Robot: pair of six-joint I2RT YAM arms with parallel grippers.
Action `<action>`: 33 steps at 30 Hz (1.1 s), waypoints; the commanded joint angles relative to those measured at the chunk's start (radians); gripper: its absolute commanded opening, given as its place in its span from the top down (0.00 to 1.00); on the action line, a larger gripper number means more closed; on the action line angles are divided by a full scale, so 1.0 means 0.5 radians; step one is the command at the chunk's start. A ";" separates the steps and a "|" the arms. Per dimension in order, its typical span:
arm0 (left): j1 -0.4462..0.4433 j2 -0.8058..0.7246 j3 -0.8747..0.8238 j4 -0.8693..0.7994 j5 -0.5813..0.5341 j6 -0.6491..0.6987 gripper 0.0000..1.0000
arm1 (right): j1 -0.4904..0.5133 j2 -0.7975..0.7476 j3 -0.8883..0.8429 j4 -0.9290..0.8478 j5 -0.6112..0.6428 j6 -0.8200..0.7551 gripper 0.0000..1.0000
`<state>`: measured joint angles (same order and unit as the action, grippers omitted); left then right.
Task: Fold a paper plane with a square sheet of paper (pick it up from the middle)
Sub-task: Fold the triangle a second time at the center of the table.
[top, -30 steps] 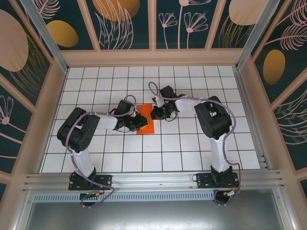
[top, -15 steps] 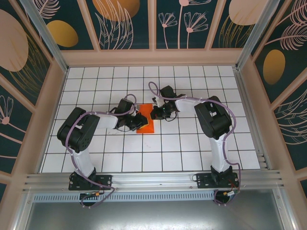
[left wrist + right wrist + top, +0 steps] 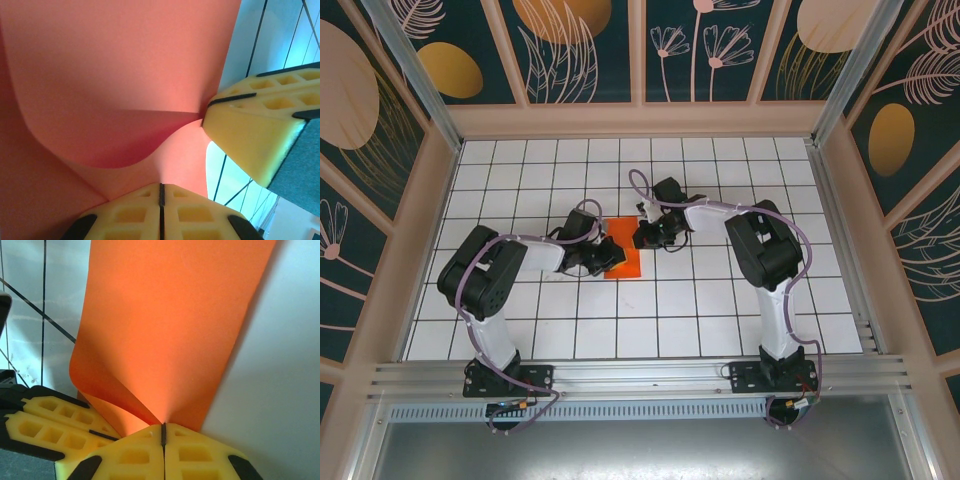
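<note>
- The square sheet of paper (image 3: 625, 262) lies mid-table, doubled into a narrow strip; its long axis runs near to far
- The left gripper (image 3: 161, 189) is pressed together, pinching its left edge; the right gripper (image 3: 163, 430) pinches its far-right edge likewise
- The sheet sits between them, equally close to both; the grippers nearly touch
</note>
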<state>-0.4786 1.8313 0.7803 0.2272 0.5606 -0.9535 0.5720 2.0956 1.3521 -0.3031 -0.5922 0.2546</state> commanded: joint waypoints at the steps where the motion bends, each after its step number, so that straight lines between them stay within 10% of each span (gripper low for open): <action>1: 0.001 0.017 -0.104 -0.173 -0.136 -0.065 0.91 | -0.006 -0.059 0.097 -0.040 0.068 0.059 0.84; 8: 0.000 0.028 -0.116 -0.175 -0.170 -0.084 0.91 | -0.006 -0.299 0.058 -0.041 0.354 0.225 0.72; 19: 0.000 0.016 -0.122 -0.154 -0.181 -0.099 0.92 | 0.108 -0.186 -0.065 0.096 0.199 0.335 0.94; 33: 0.000 0.001 -0.077 -0.163 -0.156 -0.103 0.92 | 0.107 -0.027 -0.109 0.053 0.214 0.252 0.98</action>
<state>-0.4805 1.8217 0.7589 0.2577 0.5415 -1.0000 0.6292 2.0586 1.3056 -0.2691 -0.4797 0.3988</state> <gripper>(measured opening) 0.079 0.066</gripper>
